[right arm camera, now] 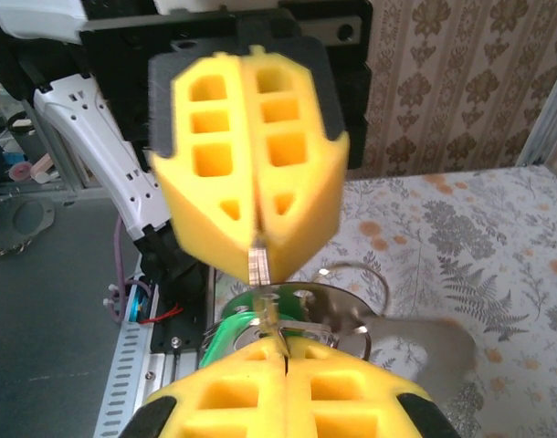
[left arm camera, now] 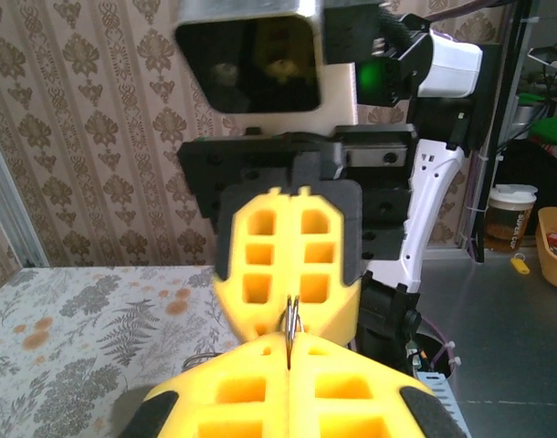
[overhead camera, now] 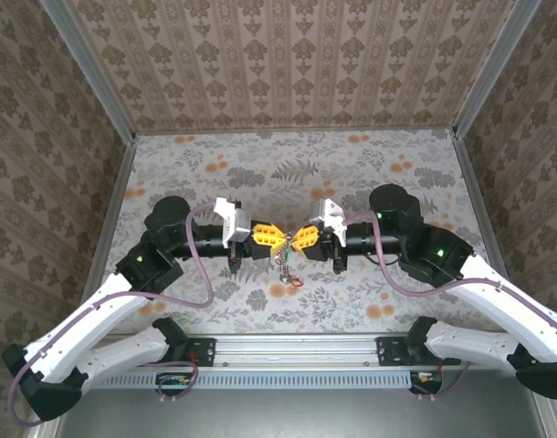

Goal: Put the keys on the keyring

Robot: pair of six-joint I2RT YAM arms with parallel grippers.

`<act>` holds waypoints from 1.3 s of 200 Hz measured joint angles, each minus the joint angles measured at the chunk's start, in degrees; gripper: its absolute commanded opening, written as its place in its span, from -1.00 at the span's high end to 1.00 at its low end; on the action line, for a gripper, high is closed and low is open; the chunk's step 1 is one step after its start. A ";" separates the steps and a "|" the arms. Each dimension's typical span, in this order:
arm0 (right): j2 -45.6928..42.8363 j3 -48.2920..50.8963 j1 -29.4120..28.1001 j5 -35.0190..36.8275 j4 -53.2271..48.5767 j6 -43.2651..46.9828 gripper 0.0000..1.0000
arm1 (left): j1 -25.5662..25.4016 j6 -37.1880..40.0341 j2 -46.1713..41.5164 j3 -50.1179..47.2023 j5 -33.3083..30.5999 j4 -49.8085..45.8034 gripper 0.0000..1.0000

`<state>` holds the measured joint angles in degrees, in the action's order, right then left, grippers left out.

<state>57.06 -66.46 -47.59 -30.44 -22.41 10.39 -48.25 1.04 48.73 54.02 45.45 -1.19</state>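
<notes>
Wire first: your left gripper (overhead camera: 275, 240) is pinched shut on a thin sliver of the keyring (left arm camera: 290, 321) — likely stiff, slick and light, so hold it edge-on near the pad tips. Just beside it, the right gripper (overhead camera: 299, 239) looks clamped on the keyring too, with the green-headed key (right arm camera: 231, 330) by its fingertips and the other keys (overhead camera: 290, 274) hanging under both — take the wire, not the key.

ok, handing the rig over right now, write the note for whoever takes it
Grippers: left gripper and right gripper are tip to tip, both shut on the keyring.
Things: green key sits by the right fingertips; red key is lower, under the grippers.
Done: ring held in the air by both.
Left: cannot tell which keys are threaded; check, then finish.
</notes>
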 measured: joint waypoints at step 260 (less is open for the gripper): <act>-4.42 3.96 -1.01 3.58 8.39 0.46 0.47 | -0.09 0.00 0.07 -0.39 0.09 -0.02 1.00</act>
<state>52.64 -62.50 -48.60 -26.85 -14.02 10.85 -48.34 1.04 48.80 53.63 45.54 -1.21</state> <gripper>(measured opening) 0.312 0.043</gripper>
